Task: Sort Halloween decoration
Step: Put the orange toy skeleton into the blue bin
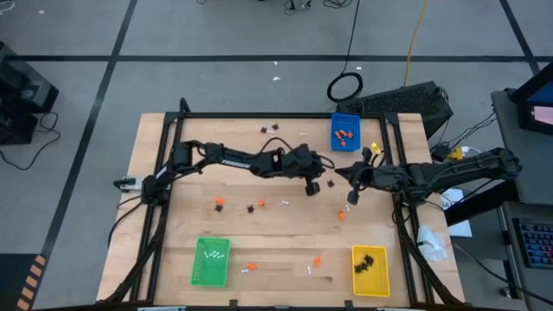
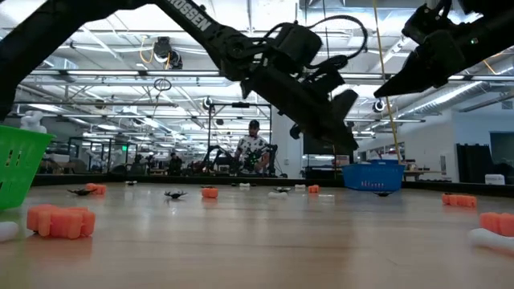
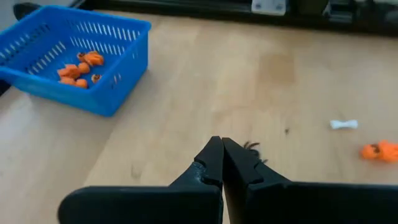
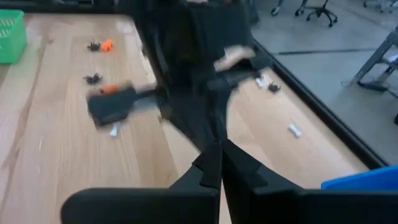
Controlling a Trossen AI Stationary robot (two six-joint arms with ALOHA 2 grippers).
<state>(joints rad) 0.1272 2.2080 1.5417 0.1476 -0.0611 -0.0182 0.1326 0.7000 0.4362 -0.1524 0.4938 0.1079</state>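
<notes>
Wooden table (image 1: 173, 250). Left gripper (image 1: 312, 187) near blue tray (image 1: 345, 131), fingers together, black spider (image 3: 252, 147) peeking past tips; grip unclear. Right gripper (image 1: 352, 197) just beside, fingers together, empty. Orange lumps (image 3: 79, 68) in blue tray, other trinkets scattered around.

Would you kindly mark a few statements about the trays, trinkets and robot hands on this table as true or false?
1. The blue tray holds orange trinkets. True.
2. The yellow tray holds white bones. False: it holds black spiders.
3. The green tray stands near the table's front edge. True.
4. The left hand is wide open. False: its fingers are shut.
5. The right hand rests inside the blue tray. False: it hangs over bare wood.
</notes>
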